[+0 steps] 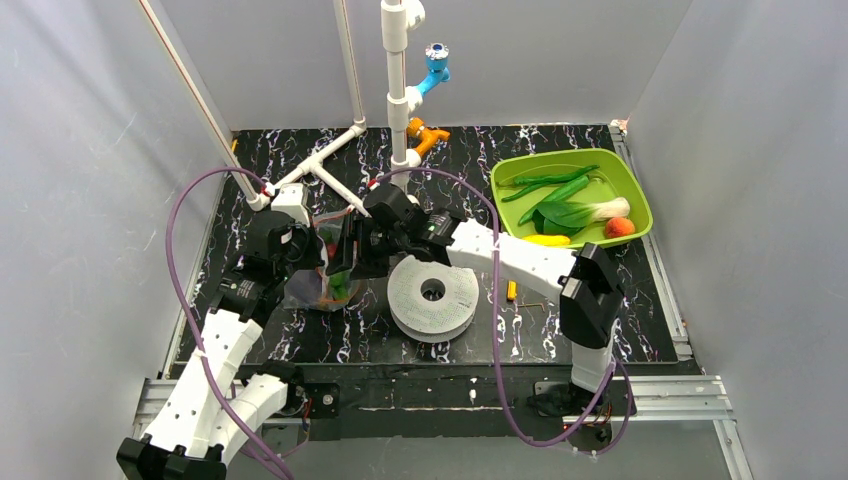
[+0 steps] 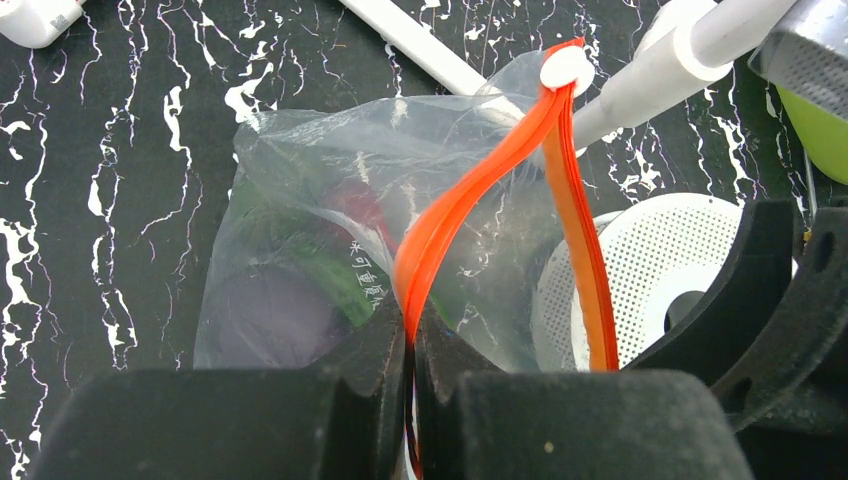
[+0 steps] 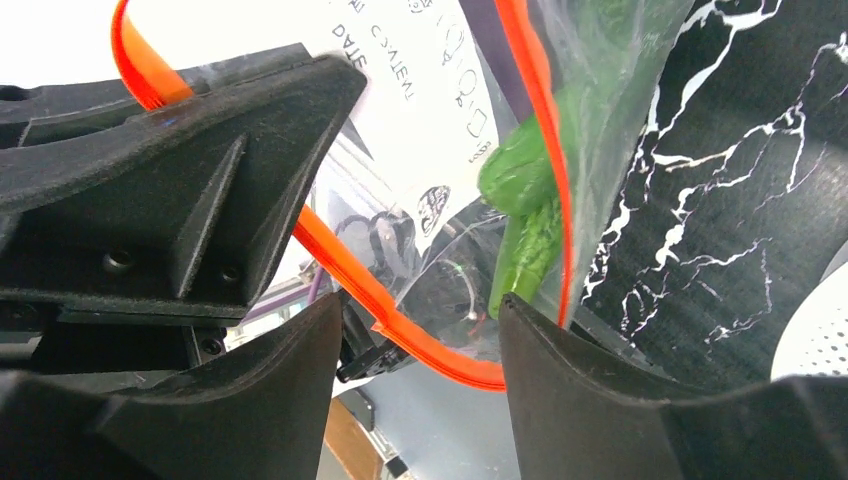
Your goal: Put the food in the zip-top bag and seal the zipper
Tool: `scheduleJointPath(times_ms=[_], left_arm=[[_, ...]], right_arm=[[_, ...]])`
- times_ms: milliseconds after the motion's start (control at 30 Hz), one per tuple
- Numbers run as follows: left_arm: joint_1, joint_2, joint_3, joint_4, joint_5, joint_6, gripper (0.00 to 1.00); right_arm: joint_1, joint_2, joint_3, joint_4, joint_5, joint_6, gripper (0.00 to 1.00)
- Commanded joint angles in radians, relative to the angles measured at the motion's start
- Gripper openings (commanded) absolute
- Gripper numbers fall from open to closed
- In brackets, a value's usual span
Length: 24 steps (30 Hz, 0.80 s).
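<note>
From above: standing the zip-top bag [image 1: 322, 278] upright on the table [image 1: 300, 335], just left of the white spool [image 1: 432, 292]; leaving bok choy [image 1: 585, 212], green peppers [image 1: 555, 185] and other pieces waiting in the lime-green tray [image 1: 640, 195].

From the left wrist: pinching the zipper [image 2: 455, 210] with the left end effector [image 2: 410, 345] clamped together on one strip, mouth gaping, purple, red and green food [image 2: 270, 315] showing through the plastic.

From the right wrist: hovering the right end effector [image 3: 420, 350] at the mouth, jaws apart and empty, a bagged pepper [image 3: 520, 190] lying just beyond.

Judging the filling partly done, sealing not yet begun.

Bright even light, soft shadows, sheen on the zip-top bag [image 2: 330, 150].
</note>
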Motion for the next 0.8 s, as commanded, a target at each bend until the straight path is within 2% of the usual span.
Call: scheduleJointPath(times_ms=[0,233,400,500,600,733,767], left_arm=[[-0.002,-0.014,0.001,0.022,0.004,0.01,0.0],[-0.002,-0.014,-0.004,0.024,-0.006,0.007,0.0],[-0.003,0.01,0.009,0.014,0.0,0.005,0.0],[-0.003,0.015,0.012,0.012,0.007,0.0,0.0],[-0.002,0.016,0.011,0.014,0.013,-0.005,0.0],[-0.003,0.025,0.006,0.014,0.012,-0.007,0.0],[-0.003,0.027,0.008,0.013,0.013,-0.006,0.0]], right_arm=[[-0.002,-0.056,0.012,0.037,0.041,-0.093,0.66],[-0.003,-0.248,-0.13,0.054,0.115,-0.407,0.67],[-0.003,-0.457,-0.274,0.065,0.292,-0.604,0.66],[-0.028,-0.586,-0.4,0.094,0.428,-0.659,0.66],[-0.127,-0.714,-0.507,0.088,0.511,-0.639,0.65],[-0.396,-0.851,-0.658,0.098,0.515,-0.51,0.64],[-0.426,-0.861,-0.677,0.102,0.522,-0.496,0.64]])
